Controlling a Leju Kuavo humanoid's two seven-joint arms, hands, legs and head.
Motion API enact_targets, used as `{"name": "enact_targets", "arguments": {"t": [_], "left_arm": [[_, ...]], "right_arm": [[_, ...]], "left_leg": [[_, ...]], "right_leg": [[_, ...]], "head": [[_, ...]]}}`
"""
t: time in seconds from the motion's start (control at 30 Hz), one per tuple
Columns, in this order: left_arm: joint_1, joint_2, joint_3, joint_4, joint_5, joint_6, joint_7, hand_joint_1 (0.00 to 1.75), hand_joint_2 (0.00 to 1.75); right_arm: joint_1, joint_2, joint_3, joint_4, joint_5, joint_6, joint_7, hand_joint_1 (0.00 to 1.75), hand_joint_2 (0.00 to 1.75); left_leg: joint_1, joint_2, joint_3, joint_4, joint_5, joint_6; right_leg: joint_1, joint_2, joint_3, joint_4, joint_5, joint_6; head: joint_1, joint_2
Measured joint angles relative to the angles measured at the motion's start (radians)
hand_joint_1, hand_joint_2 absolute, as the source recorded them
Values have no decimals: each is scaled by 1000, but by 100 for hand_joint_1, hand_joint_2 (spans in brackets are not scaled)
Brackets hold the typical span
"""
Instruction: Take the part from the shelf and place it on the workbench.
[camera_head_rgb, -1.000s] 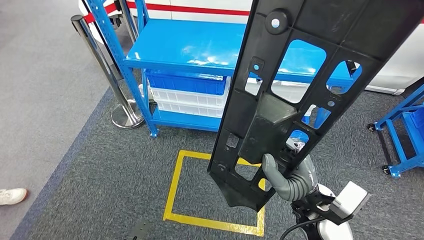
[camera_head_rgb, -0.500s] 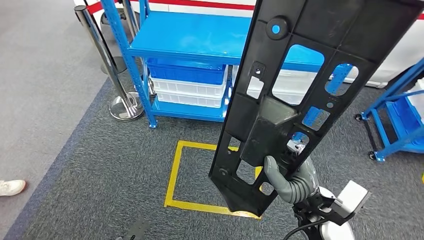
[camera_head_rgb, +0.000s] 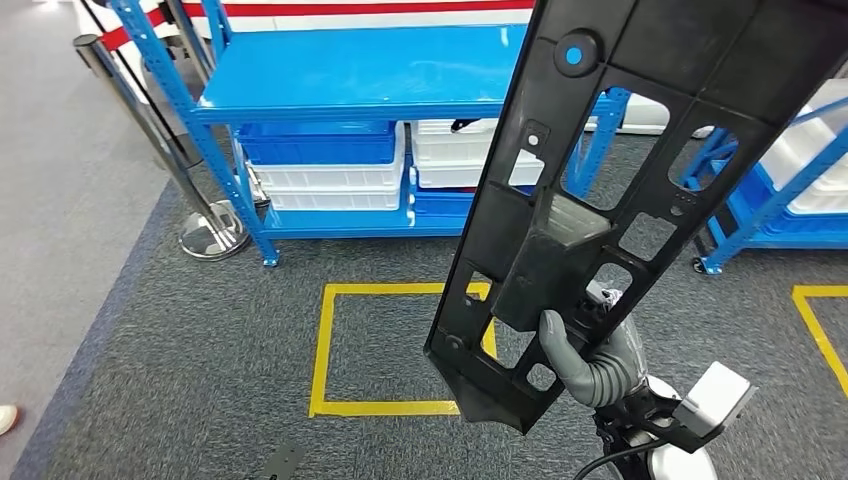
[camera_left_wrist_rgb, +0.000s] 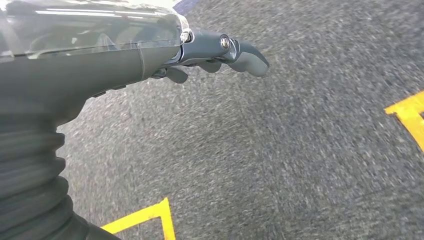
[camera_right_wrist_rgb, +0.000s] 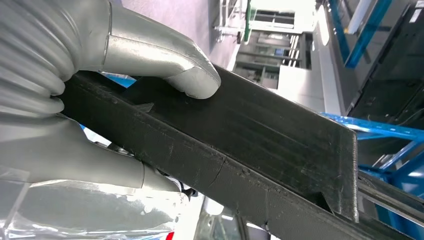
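Part (camera_head_rgb: 640, 170) was off the shelf (camera_head_rgb: 360, 75), held upright in the right hand (camera_head_rgb: 590, 360), fingers (camera_right_wrist_rgb: 165, 60) clamped on its rib. Left hand (camera_left_wrist_rgb: 220, 50) hung over carpet, fingers loosely curled, holding nothing. Pick judged done; carrying and placing on the table remained.
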Motion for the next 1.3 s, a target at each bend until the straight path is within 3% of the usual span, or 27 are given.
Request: {"name": "enact_targets", "arguments": {"t": [0.07, 0.13, 0.2, 0.27, 0.33, 0.4, 0.43, 0.47, 0.5, 0.57, 0.6, 0.63, 0.7, 0.73, 0.8, 0.87, 0.9, 0.93, 0.97, 1.03, 1.07, 1.1, 1.17, 1.23, 1.3], "left_arm": [[0, 0, 0, 0, -2, 0, 0, 0, 175], [0, 1, 0, 0, -4, 0, 2, 0, 175], [-1, 0, -1, 0, -6, -1, 3, 0, 175], [-4, -2, -1, 0, -7, -1, 5, 0, 175], [-4, -3, -2, 0, -6, 0, 6, 0, 175], [-3, -3, -4, 0, -5, 0, 7, 0, 175], [-2, -4, -5, 0, -5, 0, 8, 0, 175], [-2, -4, -6, 0, -5, 0, 9, 0, 175], [-3, -4, -6, 0, -4, 0, 9, 0, 175], [-5, -5, -7, 0, -4, 0, 9, 0, 175], [-7, -5, -7, 0, -4, 1, 9, 0, 175], [-8, -5, -7, 0, -4, 1, 8, 0, 175], [-9, -5, -7, 0, -4, 1, 7, 0, 175], [-10, -5, -7, 0, -4, 1, 7, 0, 175], [-10, -5, -7, 0, -3, 3, 6, 0, 175], [-6, -5, -7, 0, 0, 4, 5, 0, 175], [-3, -5, -7, 0, 2, 5, 4, 0, 175], [0, -5, -7, 0, 4, 6, 3, 0, 175], [2, -5, -7, 0, 6, 7, 1, 0, 175], [4, -4, -7, 0, 8, 7, -1, 0, 175], [5, -4, -7, 0, 9, 7, -2, 0, 175], [5, -3, -7, 0, 10, 7, -2, 0, 175], [6, -1, -7, 0, 11, 7, -3, 0, 175], [6, -1, -7, 0, 13, 8, -3, 0, 175], [5, -1, -6, 0, 16, 9, -4, 0, 175]], "right_arm": [[3, 0, -3, -7, 5, 0, 0, 175, 175], [7, 0, -6, -17, 11, -2, 0, 175, 175], [16, 0, -11, -28, 18, -4, -1, 175, 175], [25, -1, -16, -41, 25, -5, -1, 175, 175], [28, -2, -21, -51, 31, -6, -1, 175, 175], [34, -2, -26, -58, 39, -6, 2, 175, 175], [38, -2, -29, -61, 43, -6, 4, 175, 175], [42, -2, -32, -64, 48, -6, 6, 175, 175], [45, -2, -35, -68, 50, -6, 7, 175, 175], [46, -2, -37, -75, 53, -5, 8, 175, 175], [47, -2, -37, -80, 54, -4, 8, 175, 175], [48, -2, -39, -83, 56, -2, 7, 175, 175], [55, -2, -47, -90, 64, 2, 4, 175, 175], [61, -2, -53, -94, 69, 5, 0, 175, 175], [69, -3, -63, -106, 76, 11, -11, 175, 175], [79, -3, -73, -118, 82, 18, -23, 175, 175], [87, -3, -79, -124, 85, 22, -27, 175, 175], [96, -3, -86, -130, 89, 26, -29, 175, 175], [106, -3, -93, -136, 91, 30, -30, 175, 175], [122, -3, -106, -150, 95, 39, -30, 175, 175], [130, -3, -113, -159, 95, 45, -30, 175, 175], [137, -3, -121, -168, 94, 52, -29, 175, 175], [152, -3, -137, -184, 91, 68, -28, 175, 175], [170, -3, -153, -197, 86, 83, -27, 175, 175], [182, -3, -168, -209, 75, 103, -28, 175, 175]], "left_leg": [[1, -41, 77, -146, 54, 12], [-1, -68, 112, -216, 67, 20], [0, -54, 112, -223, 72, 25], [5, -32, 111, -233, 84, 35], [6, -8, 108, -239, 91, 42], [5, 18, 100, -236, 93, 43], [4, 31, 97, -235, 93, 43], [5, 44, 95, -233, 93, 42], [5, 55, 95, -231, 92, 40], [3, 74, 94, -226, 88, 32], [1, 81, 94, -223, 86, 26], [-1, 88, 94, -222, 85, 19], [-2, 100, 96, -223, 85, 7], [0, 97, 96, -220, 81, 0], [4, 61, 77, -172, 44, -9], [6, 19, 23, -45, -29, -12], [6, 11, -7, 22, -57, -13], [6, 8, -26, 65, -69, -12], [6, 7, -28, 71, -60, -10], [6, -9, 25, -36, 8, -2], [6, -32, 59, -107, 38, 3], [7, -52, 86, -167, 58, 7], [5, -73, 104, -212, 62, 11], [4, -52, 107, -223, 71, 18], [9, -28, 112, -238, 82, 30]], "right_leg": [[1, 20, -5, 5, 4, 5], [-1, 39, -15, 8, 11, 16], [-2, 54, -24, 8, 19, 30], [0, 28, -38, 30, 4, 40], [-1, -20, -83, 126, -58, 47], [-8, -39, -140, 254, -118, 56], [-12, -43, -151, 285, -125, 60], [-15, -47, -142, 277, -114, 63], [-18, -54, -112, 230, -87, 65], [-17, -85, -31, 91, -38, 61], [-14, -96, -5, 44, -26, 56], [-10, -101, 6, 20, -23, 49], [-6, -86, 2, 16, -22, 34], [-7, -79, 1, 13, -19, 28], [-11, -63, 0, 7, -12, 13], [-10, -46, -3, 6, -8, 3], [-9, -36, -5, 7, -7, 1], [-7, -24, -7, 8, -7, 0], [-5, -12, -9, 10, -6, 0], [-4, 13, -9, 15, -6, 0], [-3, 24, -10, 17, -5, 2], [-3, 36, -13, 19, -4, 6], [-7, 55, -21, 20, 2, 18], [-10, 66, -26, 17, 8, 32], [-7, 26, -42, 47, -15, 42]], "head": [[0, 0], [0, 0], [0, 0], [1, 0], [1, 0], [1, 0], [1, 0], [1, 0], [1, 0], [1, 0], [1, 0], [1, 0], [1, 0], [1, 0], [1, 0], [0, 0], [0, 0], [0, 0], [0, 0], [0, 0], [0, 0], [0, 0], [1, 0], [1, 0], [1, 0]]}}
